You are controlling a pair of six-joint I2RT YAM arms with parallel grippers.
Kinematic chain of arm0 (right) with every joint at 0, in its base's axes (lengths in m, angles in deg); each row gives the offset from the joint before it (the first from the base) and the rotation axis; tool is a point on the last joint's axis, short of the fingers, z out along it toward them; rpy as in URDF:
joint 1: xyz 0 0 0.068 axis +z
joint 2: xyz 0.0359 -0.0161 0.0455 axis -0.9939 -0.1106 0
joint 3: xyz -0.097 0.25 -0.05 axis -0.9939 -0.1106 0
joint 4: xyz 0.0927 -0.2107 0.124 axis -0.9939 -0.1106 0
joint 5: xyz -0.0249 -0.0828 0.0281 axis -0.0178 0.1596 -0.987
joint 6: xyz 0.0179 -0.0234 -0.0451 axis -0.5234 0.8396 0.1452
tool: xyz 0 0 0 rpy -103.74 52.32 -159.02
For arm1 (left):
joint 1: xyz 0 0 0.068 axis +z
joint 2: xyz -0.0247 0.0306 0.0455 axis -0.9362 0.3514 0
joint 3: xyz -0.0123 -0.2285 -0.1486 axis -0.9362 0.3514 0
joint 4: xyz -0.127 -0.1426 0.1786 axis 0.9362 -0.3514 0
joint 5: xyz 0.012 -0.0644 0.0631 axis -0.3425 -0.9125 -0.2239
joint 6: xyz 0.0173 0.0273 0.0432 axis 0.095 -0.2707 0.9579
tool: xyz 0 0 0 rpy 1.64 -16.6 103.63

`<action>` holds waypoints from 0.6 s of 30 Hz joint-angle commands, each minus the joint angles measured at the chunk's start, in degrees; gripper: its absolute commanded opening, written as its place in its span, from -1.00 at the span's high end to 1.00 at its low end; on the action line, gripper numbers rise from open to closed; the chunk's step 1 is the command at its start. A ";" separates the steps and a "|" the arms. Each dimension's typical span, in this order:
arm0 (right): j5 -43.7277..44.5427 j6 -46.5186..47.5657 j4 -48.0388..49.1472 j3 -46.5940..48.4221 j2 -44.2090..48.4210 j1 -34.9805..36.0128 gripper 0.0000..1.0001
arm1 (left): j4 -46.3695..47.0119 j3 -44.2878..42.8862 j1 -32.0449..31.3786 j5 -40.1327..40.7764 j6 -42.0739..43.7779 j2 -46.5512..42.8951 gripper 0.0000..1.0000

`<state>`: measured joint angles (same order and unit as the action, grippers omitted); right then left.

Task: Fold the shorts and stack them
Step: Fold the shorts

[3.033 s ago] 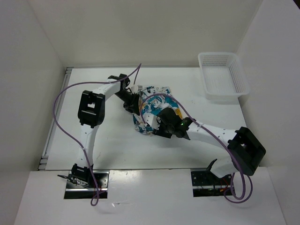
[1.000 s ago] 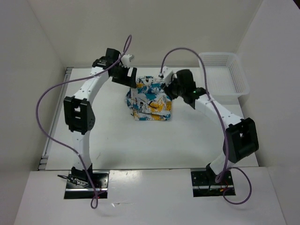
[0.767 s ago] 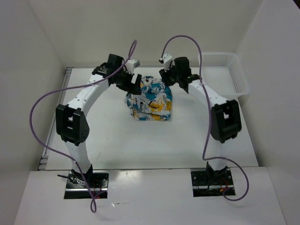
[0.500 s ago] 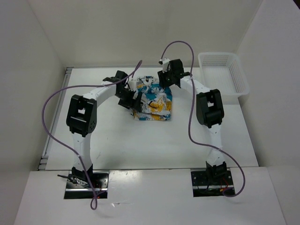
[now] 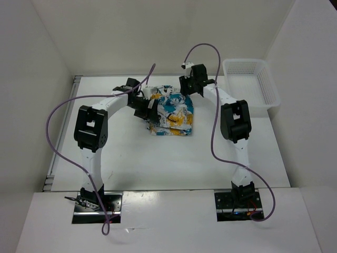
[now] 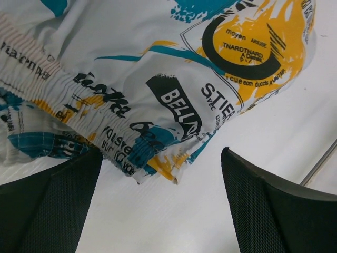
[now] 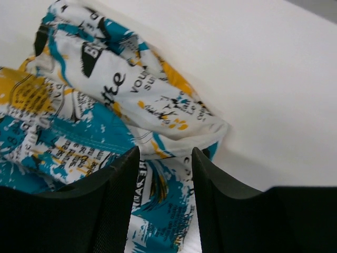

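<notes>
The shorts (image 5: 172, 113) lie in a folded bundle at the middle back of the table, white with teal and yellow patches and dark lettering. My left gripper (image 5: 146, 104) is low at their left edge. In the left wrist view it (image 6: 161, 176) stands wide open, and the elastic waistband corner of the shorts (image 6: 158, 79) reaches just between its fingers (image 6: 47, 211) without touching them. My right gripper (image 5: 188, 90) sits at the back right corner. In the right wrist view it (image 7: 164, 158) is partly open astride a fold of the shorts (image 7: 95, 95).
A white mesh basket (image 5: 253, 108) stands at the back right by the wall. Purple cables (image 5: 52, 121) loop above both arms. White walls close in the table on the left, back and right.
The right arm has swung over to the back right corner of the shorts; the left has only risen a little at their left edge. The shorts have shifted toward the back of the table.
</notes>
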<state>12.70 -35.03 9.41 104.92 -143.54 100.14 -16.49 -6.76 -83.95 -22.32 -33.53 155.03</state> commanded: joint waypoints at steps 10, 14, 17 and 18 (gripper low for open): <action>3.74 -0.29 2.61 0.70 -1.50 -0.67 -0.19 | -0.52 -3.63 0.29 -4.26 0.30 6.50 0.04; -0.49 -0.81 1.29 0.18 -3.26 -0.67 -0.19 | -0.52 -2.04 0.29 -4.25 0.30 6.50 0.07; -0.50 -1.52 1.29 -0.44 -3.79 -0.67 -0.06 | -0.52 -2.04 0.29 -4.25 0.30 6.50 0.27; 0.11 -1.52 1.29 -0.44 -3.79 -0.67 -0.02 | -0.52 -2.04 0.29 -4.25 0.30 6.50 0.37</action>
<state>13.79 -35.49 10.26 105.14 -146.08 99.79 -16.51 -8.99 -83.58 -24.96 -33.71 161.06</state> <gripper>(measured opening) 0.526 0.345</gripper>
